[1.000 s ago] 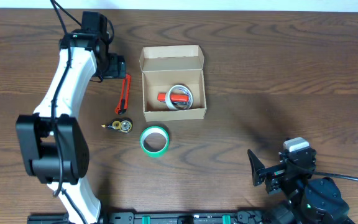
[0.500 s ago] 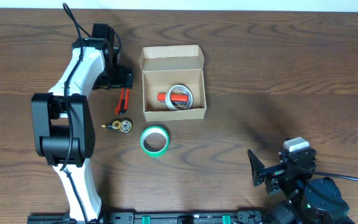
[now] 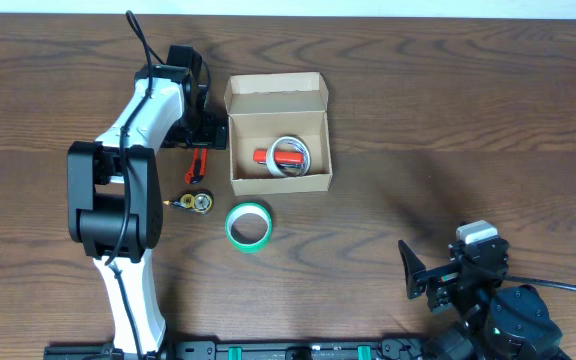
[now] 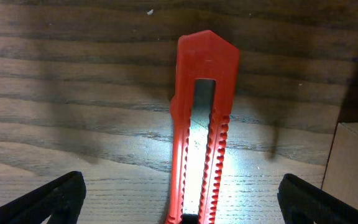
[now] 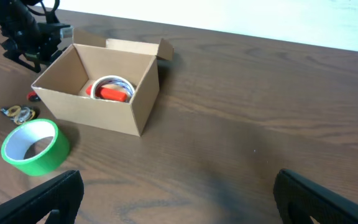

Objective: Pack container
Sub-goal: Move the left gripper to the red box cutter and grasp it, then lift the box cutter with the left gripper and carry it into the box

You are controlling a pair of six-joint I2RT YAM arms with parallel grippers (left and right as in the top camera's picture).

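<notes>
Container [image 3: 280, 183] sits on the bench [image 3: 448, 120], lid open, red box cutter [image 4: 204, 124] just beside it. Your left gripper [image 3: 206, 136] hangs wide open over the cutter. Drop crooked and a finger could shove the container. Your right gripper [image 3: 415, 270] is open too, parked well away.

No text, label, brand or number can be read on the container [image 3: 278, 96], the red cutter [image 4: 201, 118] or the green tape roll [image 3: 248, 244].

Wood tbl [image 3: 468, 120]: container [image 3: 280, 183], red cutter [image 4: 202, 124], green tape roll [image 3: 249, 226], sm. gold item [image 3: 196, 203].
</notes>
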